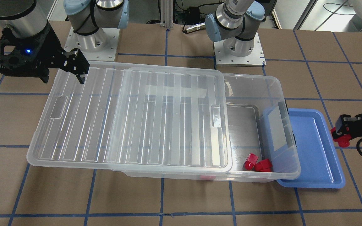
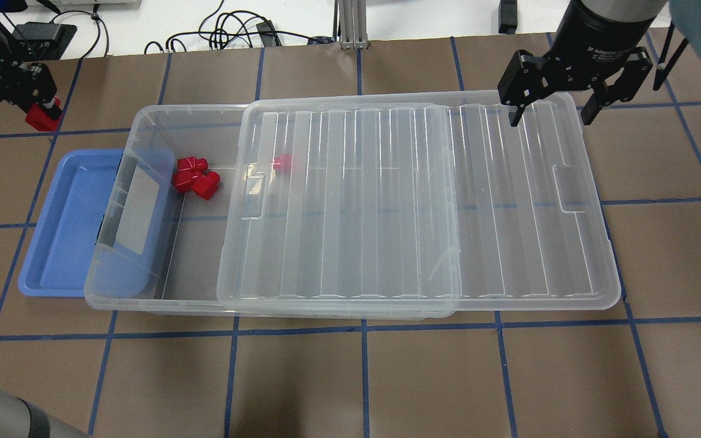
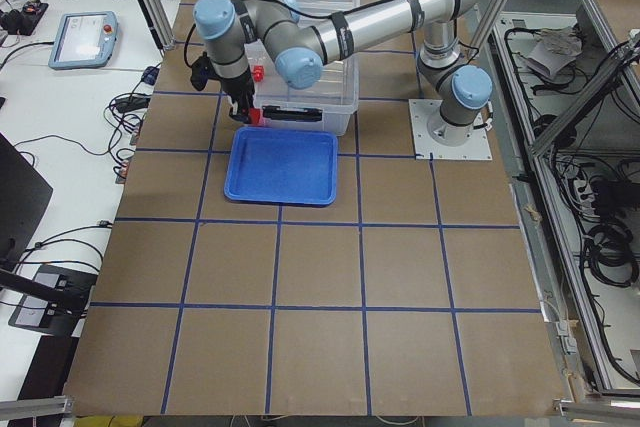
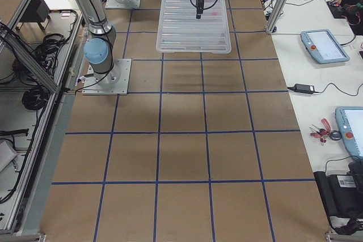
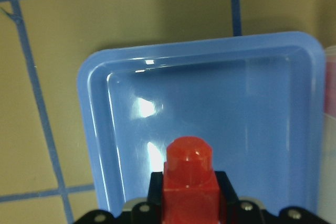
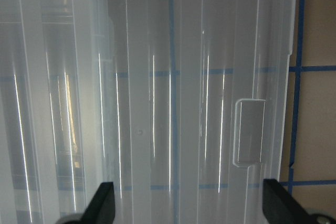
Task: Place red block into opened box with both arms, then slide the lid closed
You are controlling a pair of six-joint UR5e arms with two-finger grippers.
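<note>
Left gripper pinching red block near blue tray — right gripper jaws spread, well above lid corner.

we list six views. overhead: from the rear, facing down and forward; front-facing: opposite, steeply down; both share the box and lid, near. two side views: from the table ends, far. left wrist: close over the blue tray; right wrist: close over the lid.

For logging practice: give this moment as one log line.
left gripper: holds red block | right gripper: open over lid | box: partly open
</note>
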